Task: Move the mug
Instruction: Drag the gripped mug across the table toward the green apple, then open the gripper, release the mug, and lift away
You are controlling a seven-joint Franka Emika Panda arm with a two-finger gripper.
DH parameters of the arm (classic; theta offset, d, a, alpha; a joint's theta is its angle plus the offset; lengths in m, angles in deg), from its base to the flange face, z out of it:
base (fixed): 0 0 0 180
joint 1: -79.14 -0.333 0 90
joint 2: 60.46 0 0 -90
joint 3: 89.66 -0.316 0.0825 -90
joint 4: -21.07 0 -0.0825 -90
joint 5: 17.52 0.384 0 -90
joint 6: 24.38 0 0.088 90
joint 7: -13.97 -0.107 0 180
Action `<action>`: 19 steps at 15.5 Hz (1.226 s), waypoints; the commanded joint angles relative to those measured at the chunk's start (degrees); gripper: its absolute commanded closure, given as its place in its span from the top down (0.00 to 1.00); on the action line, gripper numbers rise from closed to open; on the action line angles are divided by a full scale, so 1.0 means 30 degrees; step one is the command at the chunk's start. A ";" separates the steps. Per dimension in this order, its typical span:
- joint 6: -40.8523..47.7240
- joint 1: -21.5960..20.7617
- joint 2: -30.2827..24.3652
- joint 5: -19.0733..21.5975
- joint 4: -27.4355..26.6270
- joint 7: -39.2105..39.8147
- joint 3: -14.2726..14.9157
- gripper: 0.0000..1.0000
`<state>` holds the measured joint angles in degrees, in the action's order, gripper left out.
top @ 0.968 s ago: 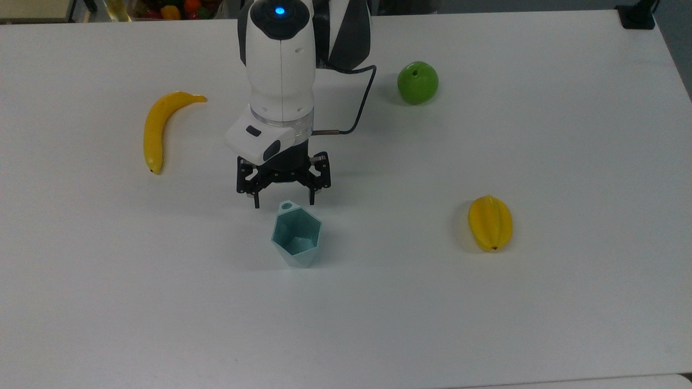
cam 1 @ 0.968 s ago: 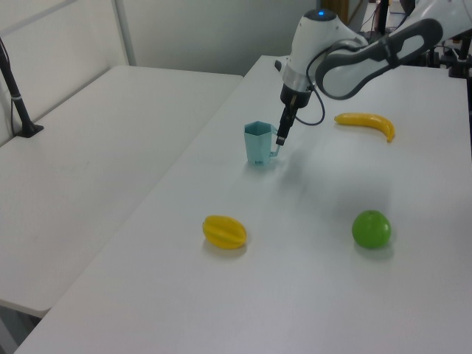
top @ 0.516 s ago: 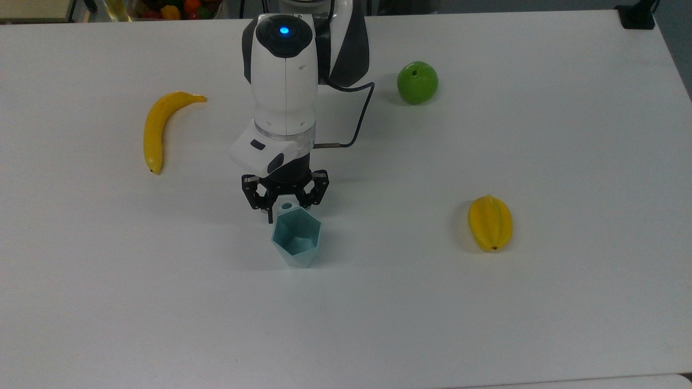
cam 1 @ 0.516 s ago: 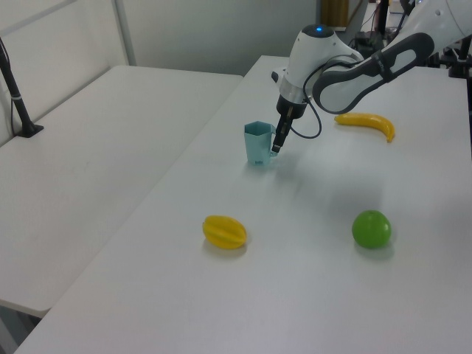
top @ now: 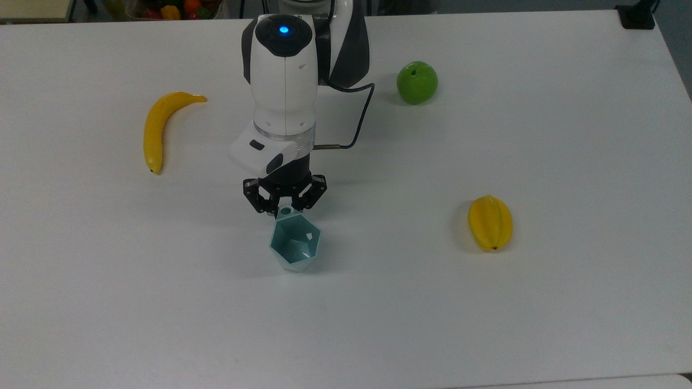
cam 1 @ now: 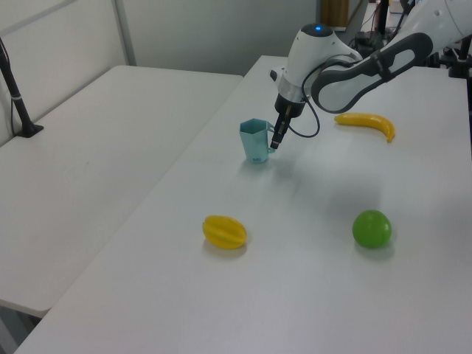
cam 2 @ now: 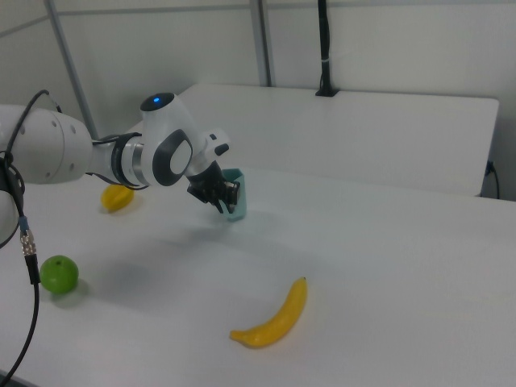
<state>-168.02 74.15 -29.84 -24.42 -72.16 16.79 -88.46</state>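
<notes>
The mug [top: 295,246], a pale teal faceted cup with a hexagonal rim, is near the table's middle, just in front of the arm. My gripper [top: 285,210] points down and is shut on the small handle tab at the rim's far side. In the left view the mug [cam 1: 254,140] hangs to the left of the gripper [cam 1: 274,140], slightly tilted. In the right view the mug [cam 2: 235,193] shows partly behind the gripper [cam 2: 221,197]. Whether its base touches the table I cannot tell.
A banana [top: 155,127] lies at the top view's left, a green apple [top: 417,82] at its upper right and a yellow starfruit [top: 491,222] at its right. The white table [top: 378,324] has open room toward the near edge.
The gripper came down toward the mug and its fingers closed from wide open onto the handle tab. The mug has since shifted a little and tilted.
</notes>
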 commanded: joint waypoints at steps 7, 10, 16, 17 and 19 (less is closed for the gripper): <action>0.2760 -0.0241 -0.8907 -0.0218 -0.8227 -0.1876 0.0069 0.06; 0.3000 -0.0270 -1.0614 -0.0218 -1.0896 -0.1963 0.0040 0.07; 0.2530 -0.0680 -0.9708 -0.0218 -1.1079 -0.3721 0.0011 0.15; 0.2560 -0.0681 -0.9679 -0.0218 -1.1079 -0.3779 0.0011 0.23; 0.2618 -0.0710 -0.9417 -0.0247 -1.1050 -0.3780 0.0011 0.28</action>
<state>-158.97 72.63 -58.12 -24.45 -104.44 6.98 -88.58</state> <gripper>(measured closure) 0.762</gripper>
